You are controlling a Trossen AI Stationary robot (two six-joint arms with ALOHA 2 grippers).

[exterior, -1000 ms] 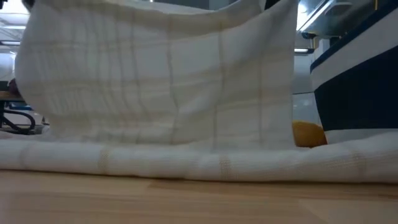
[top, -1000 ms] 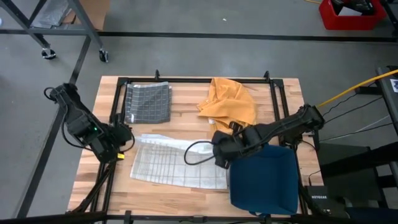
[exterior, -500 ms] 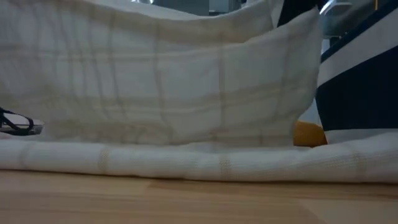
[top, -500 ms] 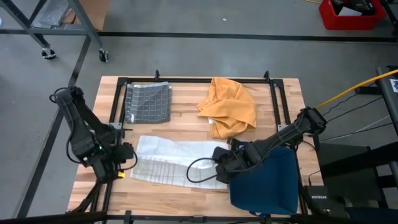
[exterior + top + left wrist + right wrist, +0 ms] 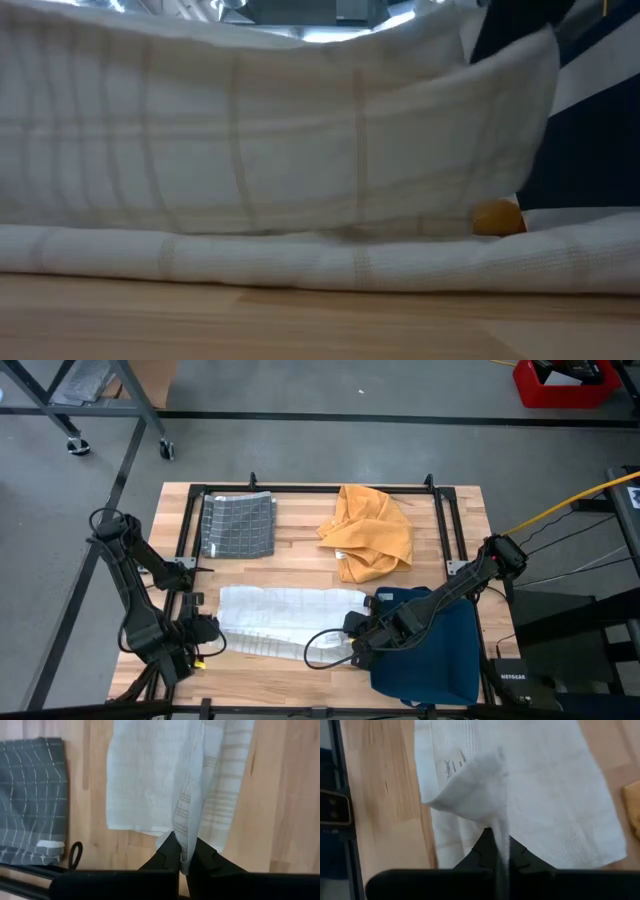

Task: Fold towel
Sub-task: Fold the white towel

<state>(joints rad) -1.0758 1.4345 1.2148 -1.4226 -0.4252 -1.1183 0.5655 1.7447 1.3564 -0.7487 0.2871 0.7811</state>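
Note:
A white towel with faint beige checks lies across the near half of the table. One long edge of it is raised and carried over the rest. In the low view this raised layer hangs above the layer lying on the wood. My left gripper is shut on the towel's left end. My right gripper is shut on its right end, beside a dark blue bin. My left gripper pinches the towel's raised edge near its left corner between both fingers, coming from above. The cloth rises from the table to the fingers. My right gripper pinches the raised edge at the right corner from above. That corner stands up off the flat layer.
A folded grey checked towel lies at the far left. A crumpled orange cloth lies at the far middle and shows low in the level view. The dark blue bin stands at the near right corner. Bare wood lies beyond the white towel.
Both grippers have moved toward the table's near edge, staying shut on the towel's raised edge. That edge has been drawn over the rest of the towel, which has stayed on the table, so the towel looks narrower from above. In the low view the hanging layer has sunk lower.

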